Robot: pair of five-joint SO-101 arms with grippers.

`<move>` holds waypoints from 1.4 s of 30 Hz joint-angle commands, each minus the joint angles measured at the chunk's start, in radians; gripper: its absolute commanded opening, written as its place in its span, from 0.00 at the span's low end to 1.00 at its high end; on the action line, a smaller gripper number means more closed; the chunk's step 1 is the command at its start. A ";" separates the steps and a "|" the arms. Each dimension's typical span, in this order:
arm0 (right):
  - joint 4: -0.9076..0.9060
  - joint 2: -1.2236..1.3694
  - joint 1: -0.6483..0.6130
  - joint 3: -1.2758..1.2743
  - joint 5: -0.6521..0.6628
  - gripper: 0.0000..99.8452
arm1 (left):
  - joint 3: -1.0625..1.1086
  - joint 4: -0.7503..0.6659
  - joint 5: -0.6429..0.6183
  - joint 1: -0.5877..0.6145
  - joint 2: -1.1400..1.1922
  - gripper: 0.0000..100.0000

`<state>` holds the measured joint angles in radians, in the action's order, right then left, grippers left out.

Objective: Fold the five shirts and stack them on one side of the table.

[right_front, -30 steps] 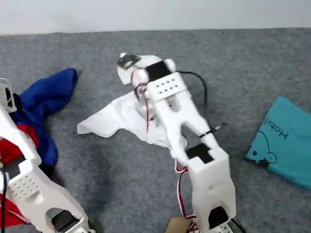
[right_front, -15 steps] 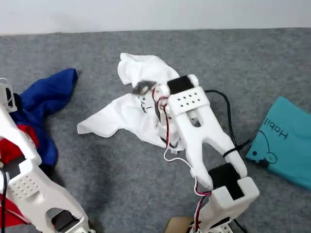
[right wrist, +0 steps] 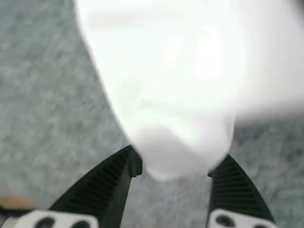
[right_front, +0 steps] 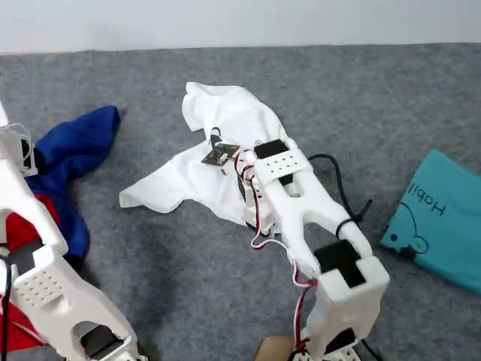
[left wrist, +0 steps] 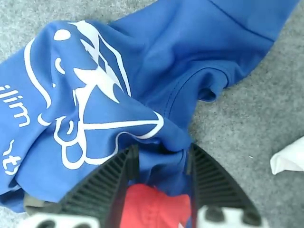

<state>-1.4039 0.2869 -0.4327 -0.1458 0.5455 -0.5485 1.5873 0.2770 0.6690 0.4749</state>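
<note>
Straddling the white shirt (right wrist: 171,71), right tool (right wrist: 176,164) spreads wide; whether left tool (left wrist: 161,152) grips blue shirt (left wrist: 156,57) is unclear.

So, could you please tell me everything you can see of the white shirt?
The white shirt is printed, soft-looking cloth, unfolded and crumpled, lying around the middle of the grey table. One sleeve tapers toward the blue shirt without touching it; another rumpled part spreads toward the far edge. The right gripper sits over its middle, open, with white cloth between its sides.

Grey felt-covered table (right_front: 150,286) meets a plain white wall (right_front: 240,22).
</note>
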 commanded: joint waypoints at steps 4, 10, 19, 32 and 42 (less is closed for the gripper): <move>0.044 0.096 0.027 0.100 0.014 0.10 | -0.004 -0.020 0.008 -0.008 -0.066 0.17; 0.042 0.165 0.091 0.186 0.012 0.04 | -0.004 -0.020 0.008 -0.008 -0.066 0.17; -0.165 0.133 0.211 0.351 0.011 0.01 | -0.004 -0.018 0.008 -0.012 -0.071 0.17; -0.390 0.036 0.311 0.512 0.008 0.01 | 0.030 0.167 0.157 -0.272 -0.077 0.17; -0.389 0.036 0.311 0.512 -0.043 0.01 | 0.280 0.163 0.396 -0.526 -0.034 0.21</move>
<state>-1.7522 0.3882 -0.1350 0.3161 0.5194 -0.3061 1.7238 0.6206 0.2025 0.4657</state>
